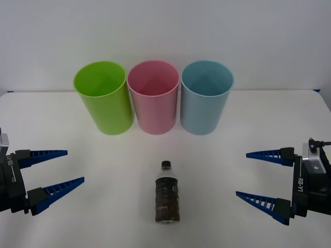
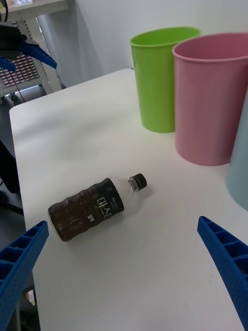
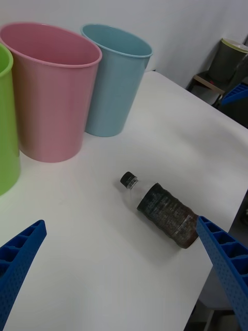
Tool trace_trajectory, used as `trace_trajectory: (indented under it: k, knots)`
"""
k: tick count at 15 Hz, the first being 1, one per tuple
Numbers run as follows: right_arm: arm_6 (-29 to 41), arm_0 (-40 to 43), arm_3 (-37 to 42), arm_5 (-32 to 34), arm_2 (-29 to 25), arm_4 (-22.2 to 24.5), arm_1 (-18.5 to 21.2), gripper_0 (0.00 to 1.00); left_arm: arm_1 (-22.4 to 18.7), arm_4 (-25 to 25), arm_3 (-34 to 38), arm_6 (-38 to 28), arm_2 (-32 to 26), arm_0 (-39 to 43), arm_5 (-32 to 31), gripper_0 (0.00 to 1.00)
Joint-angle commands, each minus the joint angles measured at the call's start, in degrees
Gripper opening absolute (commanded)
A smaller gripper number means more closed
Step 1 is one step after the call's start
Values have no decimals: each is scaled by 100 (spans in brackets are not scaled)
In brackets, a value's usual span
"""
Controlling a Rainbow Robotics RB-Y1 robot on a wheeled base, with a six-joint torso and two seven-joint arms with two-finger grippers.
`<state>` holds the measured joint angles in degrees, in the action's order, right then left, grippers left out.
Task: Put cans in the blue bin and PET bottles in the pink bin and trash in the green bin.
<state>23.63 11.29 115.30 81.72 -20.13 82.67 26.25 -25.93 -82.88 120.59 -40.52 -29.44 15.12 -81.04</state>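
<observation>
While both grippers gape: one bottle [image 1: 167, 200], three bins, seemingly empty.

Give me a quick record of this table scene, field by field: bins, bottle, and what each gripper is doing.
bins: green bin, pink bin, blue bin, upright in a row at the back of the table, green toward the robot's left
bin contents: nothing seen inside
bottle: bottle lying on its side, centre front, cap toward the pink bin, dark drink inside
left gripper: left gripper raised at the table's left edge, jaws open, holding nothing
right gripper: right gripper raised at the right edge, jaws open, holding nothing
sorting: not yet begun
</observation>
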Motion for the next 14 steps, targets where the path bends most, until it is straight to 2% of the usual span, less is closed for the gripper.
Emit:
trace_trajectory:
  k: [1, 4, 6, 9, 14]
  knots:
    - [1179, -4, 361, -95, 80, 117, 451, 100, 0, 0, 0, 0, 0, 0, 0, 100]
    - [2436, -4, 616, -684, 589, 117, 1189, 100, 0, 0, 0, 0, 0, 0, 0, 100]
    - [3147, -31, 792, -1097, 941, 196, 1497, 100, 0, 0, 0, 0, 0, 0, 0, 100]
    - [4202, -242, 1047, -1317, 1363, 750, 1532, 100, 0, 0, 0, 0, 0, 0, 0, 100]
    - [5617, -655, 1337, -1484, 2215, 2183, 1523, 100, 0, 0, 0, 0, 0, 0, 0, 100]
